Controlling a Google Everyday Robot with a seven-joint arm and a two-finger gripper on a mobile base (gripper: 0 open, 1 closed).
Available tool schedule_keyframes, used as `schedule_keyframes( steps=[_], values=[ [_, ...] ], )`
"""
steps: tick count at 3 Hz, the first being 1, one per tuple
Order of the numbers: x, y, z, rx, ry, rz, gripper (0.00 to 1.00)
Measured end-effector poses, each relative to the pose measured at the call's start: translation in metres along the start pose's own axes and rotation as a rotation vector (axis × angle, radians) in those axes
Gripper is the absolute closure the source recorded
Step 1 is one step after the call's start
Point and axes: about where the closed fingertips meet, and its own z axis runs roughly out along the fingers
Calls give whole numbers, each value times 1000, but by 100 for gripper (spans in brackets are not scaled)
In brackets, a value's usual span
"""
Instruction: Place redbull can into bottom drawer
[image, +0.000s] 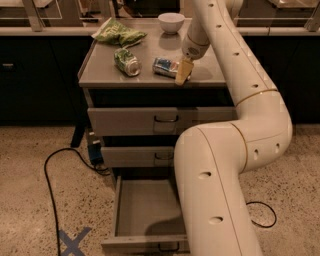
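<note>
Claw (182, 74) beside shiny lying redbull can (165, 66), grip unclear | flat-floored grey bottom drawer (144, 204) open

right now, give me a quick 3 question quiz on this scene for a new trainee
1. True or false: the bottom drawer is pulled open.
2. Where is the redbull can? A) inside that drawer B) lying on its side on the cabinet top, beside the gripper C) on the floor
3. Fill in: the other can lying on the cabinet top is mostly ____ in colour.

Key: 1 true; 2 B; 3 green
</note>
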Motion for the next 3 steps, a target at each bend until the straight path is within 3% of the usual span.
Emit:
schedule_keyframes(
  steps=[1, 2, 3],
  values=[
    [-3, -1, -1, 4, -20, -11, 100],
    [-9, 5, -22, 2, -49, -63, 100],
    [-18, 27, -66, 15, -124, -101, 100]
  ],
)
